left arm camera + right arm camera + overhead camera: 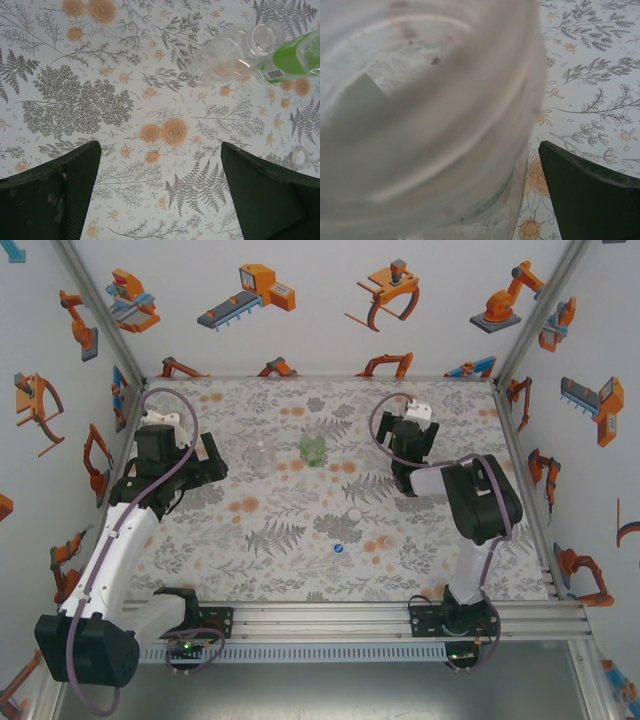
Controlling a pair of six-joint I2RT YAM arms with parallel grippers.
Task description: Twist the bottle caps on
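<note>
The white cap (353,513) lies on the flower-printed desk (270,570) near its middle, and the blue cap (339,548) lies just nearer than it and slightly left. Farther back stand a clear bottle (262,455) and, to its right, a green-labelled bottle (314,448), close together but apart from the caps.

The left wrist view adds detail that the top view is too small to give. The clear bottle (235,55) has an open mouth, the green-labelled bottle (295,57) carries a barcode and is cut off by the right edge, and the white cap (300,157) looks like a small ring.

The right wrist view brings in a third bottle (425,115). It is transparent, so close to the lens that it is only a blur, and it hides one side of the tool.

That makes three bottles and two caps that can be counted with certainty. A pale speck right of the blue cap is too faint to name.

The left tool (205,470) hangs over the far-left part of the desk. Its two dark fingers (55,195) are spread wide over bare print, holding nothing.

The right tool (405,445) is over the back right part of the desk. Its one visible finger (590,195) stands out wide, with a sliver of desk between it and the third bottle, so the tool reads as spread.
</note>
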